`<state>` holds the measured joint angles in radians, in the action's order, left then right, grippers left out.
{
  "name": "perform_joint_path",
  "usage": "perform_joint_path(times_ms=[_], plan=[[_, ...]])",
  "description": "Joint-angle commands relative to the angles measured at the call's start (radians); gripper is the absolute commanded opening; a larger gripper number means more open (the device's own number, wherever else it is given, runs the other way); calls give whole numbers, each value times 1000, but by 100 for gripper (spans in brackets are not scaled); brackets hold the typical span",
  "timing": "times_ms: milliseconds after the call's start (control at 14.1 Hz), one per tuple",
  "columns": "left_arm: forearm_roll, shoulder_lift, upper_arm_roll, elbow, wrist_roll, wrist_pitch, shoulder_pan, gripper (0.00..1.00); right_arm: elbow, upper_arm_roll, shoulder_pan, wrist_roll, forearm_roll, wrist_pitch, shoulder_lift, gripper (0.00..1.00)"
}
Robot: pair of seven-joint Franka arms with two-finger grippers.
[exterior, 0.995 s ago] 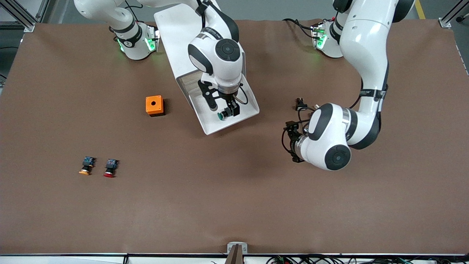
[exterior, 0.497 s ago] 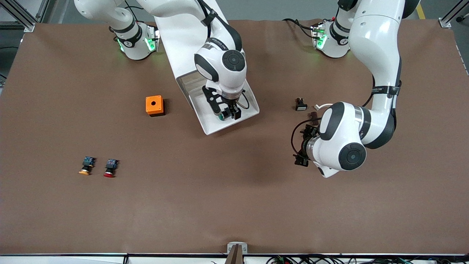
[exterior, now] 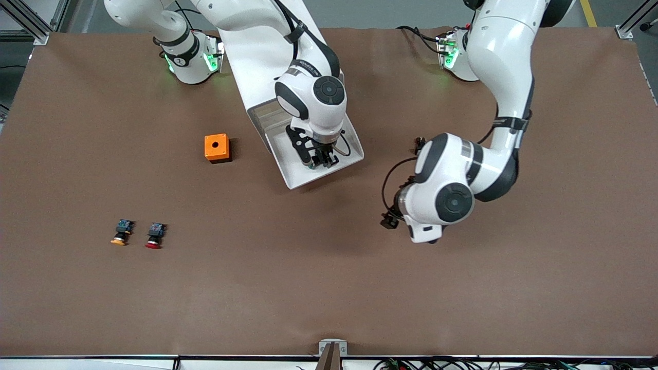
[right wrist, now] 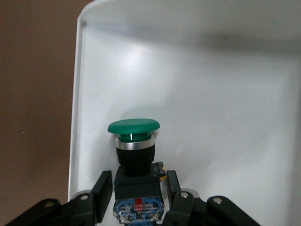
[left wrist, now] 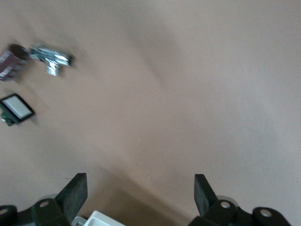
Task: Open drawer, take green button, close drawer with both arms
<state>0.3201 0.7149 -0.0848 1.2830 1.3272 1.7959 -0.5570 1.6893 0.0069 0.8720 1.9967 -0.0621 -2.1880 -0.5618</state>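
Smooth white drawer (right wrist: 197, 80), round-capped green button (right wrist: 133, 127)

You have the button (right wrist: 134, 155) lying in the open drawer (exterior: 336, 164), the right gripper (right wrist: 136, 195) straddling it; the left gripper (left wrist: 138, 195) hangs over bare desk (exterior: 288, 277).

We take this for a robotics lab: two white arms (exterior: 493, 77) bolted to a brown-covered table (exterior: 329, 288), aluminium framing (exterior: 31, 20) at its corners, loose cables (exterior: 437, 364) along its near edge.
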Motion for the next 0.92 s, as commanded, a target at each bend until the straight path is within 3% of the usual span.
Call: perform_joint_path(times_ms=[0,213,426,852], plan=[[-24,3,8,38,-25,80,-79,100,-14,-5,-4,-19,-25,8,-7,0],[-24,14,8,62,-25,187,-162,100,-40,-7,-59,-163,-19,84,45,0],[-24,20,8,91,-28,218,-187,100,-37,-7,-164,-466,-12,146,127,0],[-32,32,8,205,-34,373,-276,100,-30,-8,-378,-1011,-21,108,145,0]])
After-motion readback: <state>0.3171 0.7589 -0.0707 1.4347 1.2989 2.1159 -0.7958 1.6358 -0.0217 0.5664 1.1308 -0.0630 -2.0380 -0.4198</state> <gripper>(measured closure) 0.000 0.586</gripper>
